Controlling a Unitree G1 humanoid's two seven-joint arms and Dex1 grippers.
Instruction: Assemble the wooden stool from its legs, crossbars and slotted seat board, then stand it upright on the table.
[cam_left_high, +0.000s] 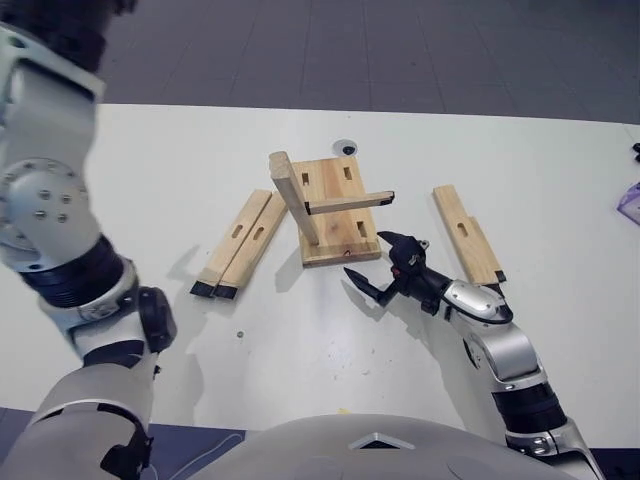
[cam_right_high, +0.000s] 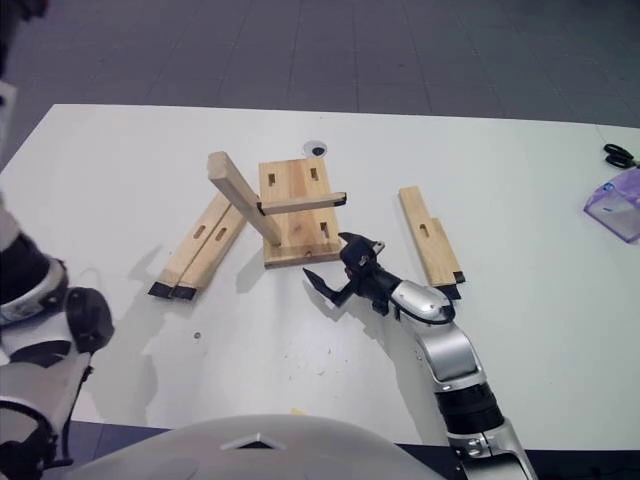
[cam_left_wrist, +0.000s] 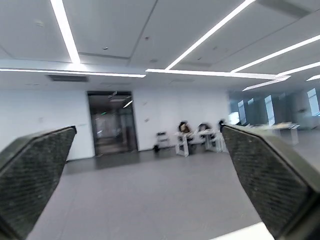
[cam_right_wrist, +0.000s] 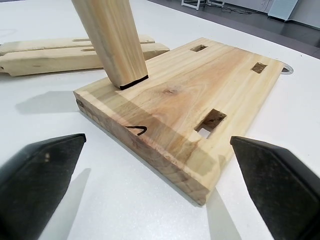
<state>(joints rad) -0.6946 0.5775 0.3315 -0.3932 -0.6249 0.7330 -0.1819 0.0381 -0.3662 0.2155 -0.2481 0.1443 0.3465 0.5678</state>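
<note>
Right now your right claw (cam_left_high: 363, 253) sits low and right of centre in the head view. Its fingers are spread wide with nothing between them, and they point up-frame at the near short edge of the seat board (cam_left_high: 340, 232). That is the relation to watch: the board lies flat on the tabletop (cam_left_high: 150, 180) directly ahead of the claw. Its long axis runs up and down the frame, so you meet it end-on, with the tips just short of the wood.

One leg (cam_left_high: 292, 195) stands planted in the board and leans toward the upper left. A crossbar (cam_left_high: 350, 204) juts from it to the right, over the board. The wrist camera shows an open slot (cam_right_wrist: 210, 121) near the board's closest corner, which I judge to be the next socket to fill.

A leg (cam_left_high: 467, 235) and a shorter bar lie just right of the claw, slanting from upper left to lower right. The pair of legs (cam_left_high: 240, 245) lies left of the board, well apart from this arm, so the right arm is the nearer one for the leg and bar.

Your left claw (cam_left_wrist: 149, 129) is fully spread, empty, and faces the room.

You cannot tell whether the standing leg is seated to full depth, nor whether the crossbar's free end touches anything
</note>
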